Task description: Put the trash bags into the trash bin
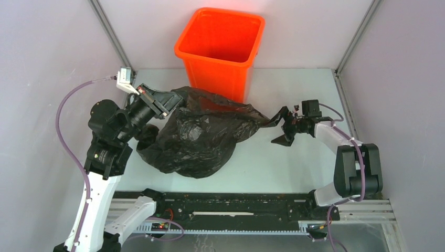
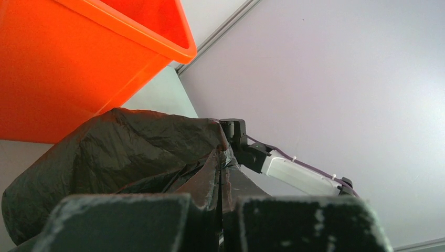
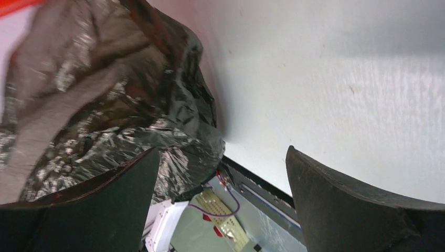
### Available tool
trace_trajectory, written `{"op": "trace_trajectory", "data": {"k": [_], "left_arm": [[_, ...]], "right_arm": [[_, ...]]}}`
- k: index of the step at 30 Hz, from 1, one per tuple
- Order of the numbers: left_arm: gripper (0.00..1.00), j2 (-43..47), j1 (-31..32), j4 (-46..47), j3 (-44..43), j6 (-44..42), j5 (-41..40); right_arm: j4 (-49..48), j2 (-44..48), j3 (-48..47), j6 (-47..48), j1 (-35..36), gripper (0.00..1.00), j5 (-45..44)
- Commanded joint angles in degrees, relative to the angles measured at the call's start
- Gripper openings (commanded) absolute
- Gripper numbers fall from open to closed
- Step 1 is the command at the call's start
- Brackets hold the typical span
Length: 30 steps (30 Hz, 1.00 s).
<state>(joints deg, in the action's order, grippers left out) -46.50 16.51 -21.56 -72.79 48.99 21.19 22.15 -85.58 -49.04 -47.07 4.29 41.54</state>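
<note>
The orange trash bin (image 1: 220, 47) stands upright at the back centre, with nothing visible inside it. The black trash bag (image 1: 199, 136) hangs crumpled from my raised left gripper, above the table in front of it. My left gripper (image 1: 176, 102) is shut on the bag's upper left edge. In the left wrist view the gripper (image 2: 221, 157) pinches the film of the bag (image 2: 131, 152), below the bin (image 2: 78, 63). My right gripper (image 1: 283, 126) is open at the bag's right tip. In the right wrist view the gripper (image 3: 223, 149) holds nothing, and the bag (image 3: 105, 94) lies beside its left finger (image 3: 105, 205).
Grey walls with metal corner posts (image 1: 113, 37) close in the table on three sides. A black rail (image 1: 236, 207) with wiring runs along the near edge between the arm bases. The right arm (image 2: 294, 176) shows behind the bag in the left wrist view.
</note>
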Motion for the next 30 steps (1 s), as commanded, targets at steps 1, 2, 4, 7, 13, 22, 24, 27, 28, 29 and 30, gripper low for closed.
{"op": "trace_trajectory", "data": {"k": [1,2,4,7,13,22,24,27,28,29,30], "left_arm": [[0.0,0.64,-0.21,0.89,-2.78,-1.25,0.63],[0.0,0.69,-0.17,0.79,-2.79,-1.26,0.63],[0.0,0.71,-0.22,0.52,-2.9,-1.18,0.66],[0.0,0.84,-0.19,-0.07,-3.09,-1.25,0.66],[0.0,1.81,-0.17,-0.72,-2.07,-0.27,-0.43],[0.0,4.08,-0.21,-2.26,1.12,2.86,-2.72],[0.0,4.64,-0.17,-2.0,2.67,3.98,-2.81],[0.0,5.54,-0.17,-1.33,4.51,5.46,-2.29],[0.0,5.91,-0.17,-1.42,4.86,5.56,-2.04],[0.0,6.31,-0.18,-1.46,5.18,5.77,-2.03],[0.0,6.72,-0.21,-1.46,5.47,5.94,-1.91]], "right_arm": [[-8.13,-1.66,-2.16,-2.36,-2.63,0.99,2.0],[-8.06,-3.35,-3.4,-2.29,-2.7,0.99,2.39],[-8.68,-6.79,-5.42,-2.89,-2.35,0.99,2.71],[-9.98,-11.39,-7.94,-3.86,-0.93,0.98,2.9],[-12.79,-15.92,-9.38,-4.78,2.65,0.93,2.75],[-15.07,-17.39,-8.51,-3.82,6.56,0.73,4.51],[-16.59,-16.73,-8.05,-4.38,8.42,0.64,4.75],[-19.86,-15.56,-6.5,-6.1,10.28,0.53,3.66],[-21.27,-15.04,-5.7,-6.8,10.6,0.52,3.09],[-24.44,-14.76,-4.97,-7.42,10.95,0.51,2.77],[-26.69,-14.75,-4.37,-7.97,11.29,0.48,2.34]]}}
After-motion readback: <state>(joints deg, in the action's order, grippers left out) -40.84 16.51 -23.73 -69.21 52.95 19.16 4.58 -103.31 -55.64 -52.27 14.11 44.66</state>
